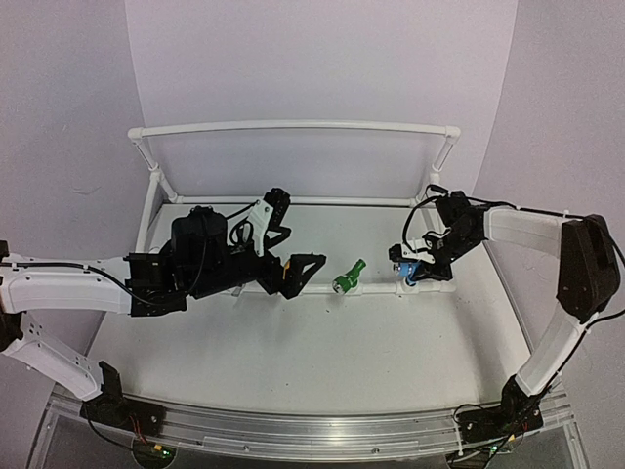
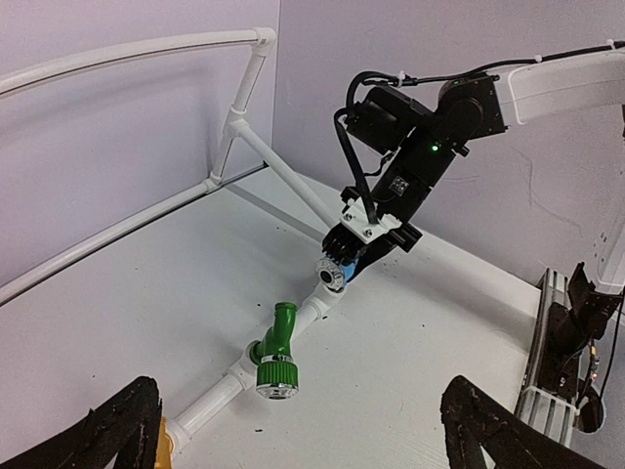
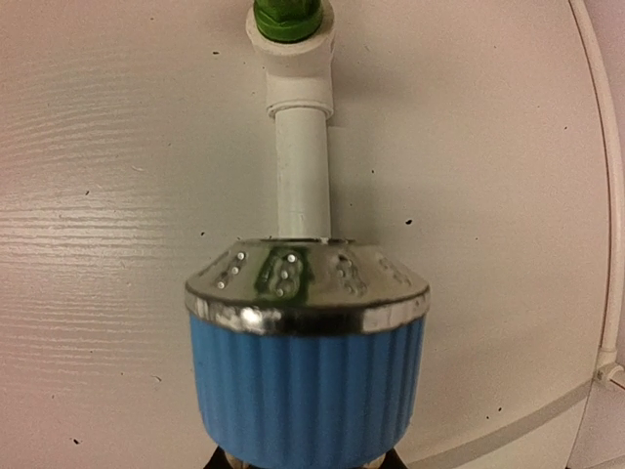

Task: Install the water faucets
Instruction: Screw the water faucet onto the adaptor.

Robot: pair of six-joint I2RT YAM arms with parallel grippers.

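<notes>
The blue faucet (image 3: 308, 376) fills the right wrist view, its silver nozzle end away from the camera, and sits at the end of the front white pipe (image 3: 301, 166). My right gripper (image 1: 414, 264) is shut on it, and only the finger tips show at its base. The green faucet (image 1: 347, 277) stands in a tee fitting on the same pipe, tilted, nozzle toward the near side (image 2: 276, 357). My left gripper (image 1: 295, 252) hangs open just left of the green faucet, with nothing between its fingers (image 2: 117, 430). A bit of a yellow faucet (image 2: 162, 437) shows beside the left finger.
The white PVC pipe frame (image 1: 293, 126) rises at the back of the table, with slanted side struts at both ends. The front pipe runs left to right across the middle. The right arm (image 2: 547, 83) reaches in from the right, and a metal rail (image 1: 312, 430) lines the near edge.
</notes>
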